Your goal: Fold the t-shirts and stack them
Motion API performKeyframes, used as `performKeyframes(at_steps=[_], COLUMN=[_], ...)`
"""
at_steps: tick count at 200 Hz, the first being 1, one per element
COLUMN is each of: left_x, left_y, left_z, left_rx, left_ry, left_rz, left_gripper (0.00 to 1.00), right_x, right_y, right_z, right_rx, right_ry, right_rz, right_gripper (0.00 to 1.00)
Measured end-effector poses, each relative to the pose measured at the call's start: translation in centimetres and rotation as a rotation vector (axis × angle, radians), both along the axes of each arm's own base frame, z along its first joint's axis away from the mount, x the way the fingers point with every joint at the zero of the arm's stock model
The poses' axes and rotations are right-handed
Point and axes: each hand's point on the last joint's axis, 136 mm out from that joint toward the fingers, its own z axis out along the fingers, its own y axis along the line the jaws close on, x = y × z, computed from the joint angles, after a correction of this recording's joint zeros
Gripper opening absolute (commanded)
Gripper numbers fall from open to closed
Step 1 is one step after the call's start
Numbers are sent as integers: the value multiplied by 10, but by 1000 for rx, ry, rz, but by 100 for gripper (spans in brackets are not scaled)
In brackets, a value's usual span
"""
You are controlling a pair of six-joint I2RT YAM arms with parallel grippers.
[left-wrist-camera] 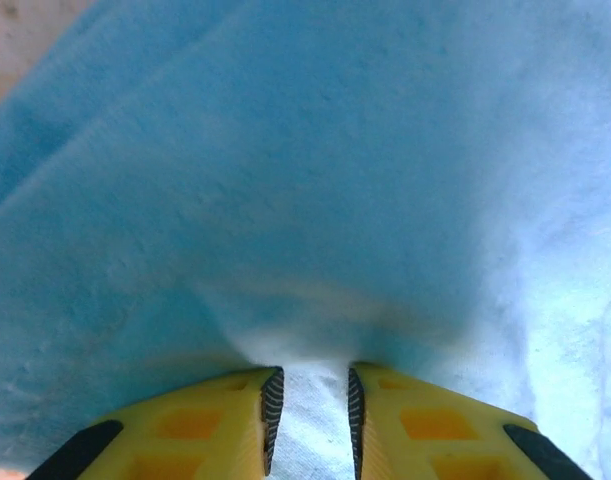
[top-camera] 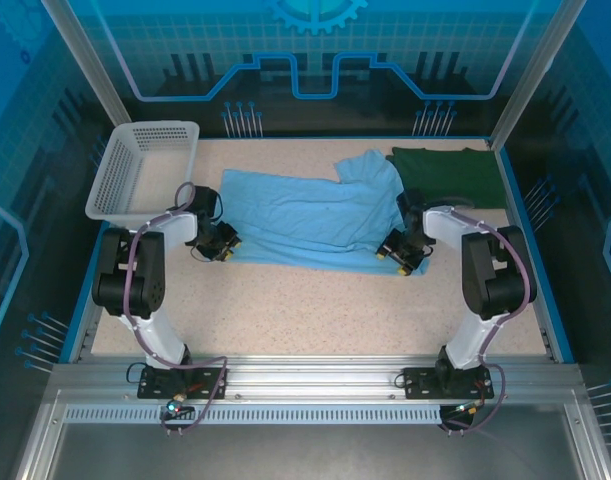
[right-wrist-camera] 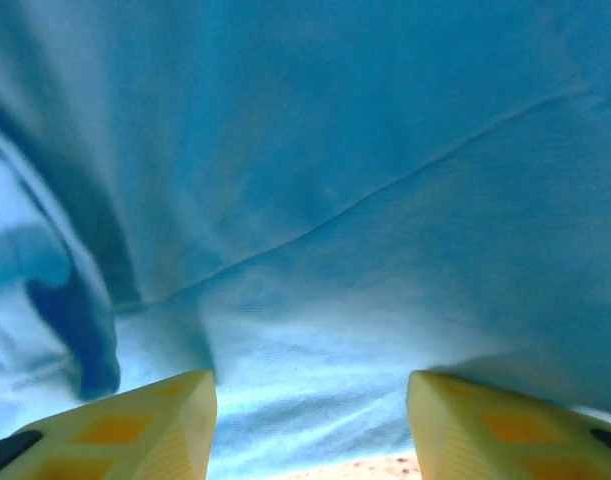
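Jaws, left gripper [left-wrist-camera: 313, 412]: narrow. The ribbed pads sit close together with light-blue cloth lying unpinched beneath the gap between them, and the cloth bunches just above the tips.

Jaws, right gripper [right-wrist-camera: 310, 425]: wide apart, nothing clamped. Blue cloth lies across the gap, and its near hem runs between the fingers, with a sliver of speckled table below it.

Layout, overhead view:
- The light-blue t-shirt [top-camera: 305, 215] lies spread across the middle of the table [top-camera: 315, 320], long side running left to right.
- One sleeve is rumpled at the back right, touching or just over the edge of the dark green t-shirt [top-camera: 450, 175].
- The green shirt lies as a flat rectangle in the back right corner. Cannot tell whether it is folded.
- The white mesh basket [top-camera: 145, 165] sits back left, apart from both shirts.
- The left gripper is at the blue shirt's near left corner, the right gripper at its near right corner.

Step, as judged: grasp phase of the first fold on the blue shirt. Neither near corner looks secured yet. Stacking is not begun.

Next move, as judged:
- Both pairs of jaws need to close on the near hem with the edge well between the pads.
- Both arms then lift together and carry the near edge toward the far edge at an even pace, so the cloth does not skew.

Risk: the right pinch may catch too little hem and slip on the lift.
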Motion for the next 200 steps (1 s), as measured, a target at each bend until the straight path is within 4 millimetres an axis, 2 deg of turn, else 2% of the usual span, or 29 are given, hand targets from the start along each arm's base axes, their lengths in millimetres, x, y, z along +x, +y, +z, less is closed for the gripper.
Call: performKeyframes(at_steps=[35, 85, 162, 181, 200], left_x=[-3, -21, -95, -113, -124], left_y=[12, 16, 28, 30, 32], left_z=[1, 1, 7, 12, 19], left_rx=[82, 113, 157, 162, 165], left_ry=[19, 45, 153, 164, 171], left_rz=[-37, -65, -45, -23, -10], left_gripper=[30, 31, 33, 38, 40], right_x=[-6, -19, -67, -84, -91], right_y=[-15, -19, -29, -33, -34], right_z=[-2, -3, -5, -6, -6], right_rx=[-8, -12, -41, -54, -60], right_ry=[53, 82, 135, 156, 161], right_rz=[-66, -69, -66, -65, -53], right_gripper=[62, 69, 73, 77, 78])
